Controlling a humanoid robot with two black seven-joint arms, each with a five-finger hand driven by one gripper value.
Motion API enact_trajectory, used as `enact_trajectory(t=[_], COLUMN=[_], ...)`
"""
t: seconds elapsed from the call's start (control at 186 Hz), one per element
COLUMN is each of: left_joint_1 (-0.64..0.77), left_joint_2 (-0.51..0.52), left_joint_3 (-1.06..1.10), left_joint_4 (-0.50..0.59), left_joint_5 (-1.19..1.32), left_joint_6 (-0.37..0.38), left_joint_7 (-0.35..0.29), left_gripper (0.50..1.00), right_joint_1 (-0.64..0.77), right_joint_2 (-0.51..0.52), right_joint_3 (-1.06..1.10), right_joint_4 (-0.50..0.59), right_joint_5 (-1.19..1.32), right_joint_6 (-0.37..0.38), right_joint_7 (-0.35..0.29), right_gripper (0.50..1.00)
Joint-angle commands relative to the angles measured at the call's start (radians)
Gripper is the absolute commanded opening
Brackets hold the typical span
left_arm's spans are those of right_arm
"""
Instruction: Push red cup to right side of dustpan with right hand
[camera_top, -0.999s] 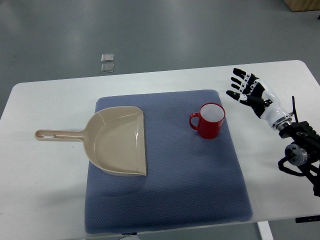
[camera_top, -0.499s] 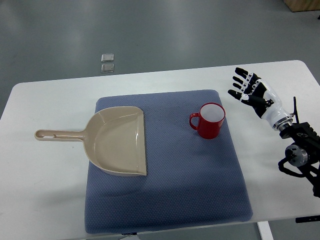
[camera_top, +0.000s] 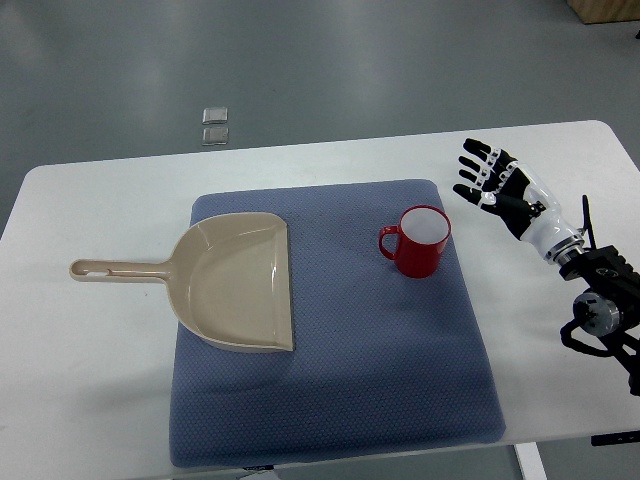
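A red cup (camera_top: 418, 241) with a white inside stands upright on the blue mat (camera_top: 330, 330), its handle pointing left. The beige dustpan (camera_top: 235, 281) lies on the mat's left half, handle out to the left over the table. My right hand (camera_top: 490, 177) hovers over the white table to the right of the cup, fingers spread and holding nothing, a short gap from the cup's rim. The left arm does not show.
The white table (camera_top: 90, 380) carries the mat. Two small clear squares (camera_top: 214, 124) lie on the grey floor beyond the table's far edge. My right arm's wrist and joints (camera_top: 600, 300) sit near the table's right edge.
The right hand has shifted only slightly, a little left and down. Cup and dustpan have not moved.
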Motion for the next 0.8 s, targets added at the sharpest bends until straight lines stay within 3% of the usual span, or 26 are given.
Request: enact_trajectory(t=[0.0, 0.795], left_joint_1=[0.0, 0.0], left_joint_2=[0.0, 0.0], left_joint_3=[0.0, 0.0], left_joint_4=[0.0, 0.0], left_joint_5=[0.0, 0.0], left_joint_6=[0.0, 0.0], left_joint_7=[0.0, 0.0], left_gripper=[1.0, 1.0], right_joint_1=[-0.007, -0.011], right_joint_2=[-0.003, -0.034], right_joint_3=[0.001, -0.015], right_joint_4=[-0.002, 0.002], right_joint_5=[-0.001, -0.101], right_joint_6=[0.012, 0.183], right_joint_7=[0.002, 0.014], right_gripper=[0.926, 0.926])
